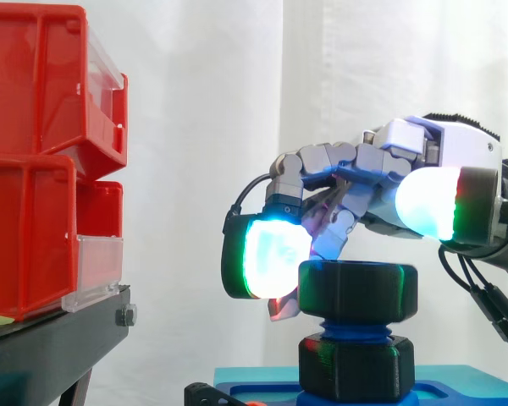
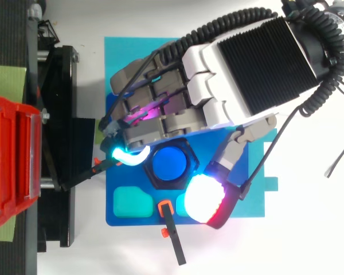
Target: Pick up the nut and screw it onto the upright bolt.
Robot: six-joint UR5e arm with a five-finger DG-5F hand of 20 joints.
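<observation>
A black hex nut (image 1: 357, 290) sits on top of the upright blue bolt (image 2: 169, 163), whose blue threads (image 1: 356, 326) show between it and a second black hex piece (image 1: 356, 367) lower down. The bolt stands on a blue fixture plate (image 2: 249, 195). My hand (image 2: 218, 86) comes in from the right, above the nut, with its fingers curled down around it. A cyan-glowing fingertip (image 1: 271, 254) presses the nut's left side. The white-and-red thumb pad (image 2: 205, 198) sits at the nut's opposite, near corner. The palm sits higher than the nut.
Stacked red bins (image 1: 34, 161) stand on a black stand (image 1: 59, 338) to the left, close to the fixture. A black clamp with orange tips (image 2: 171, 229) lies at the plate's near edge beside a teal recess (image 2: 132, 201). A white curtain hangs behind.
</observation>
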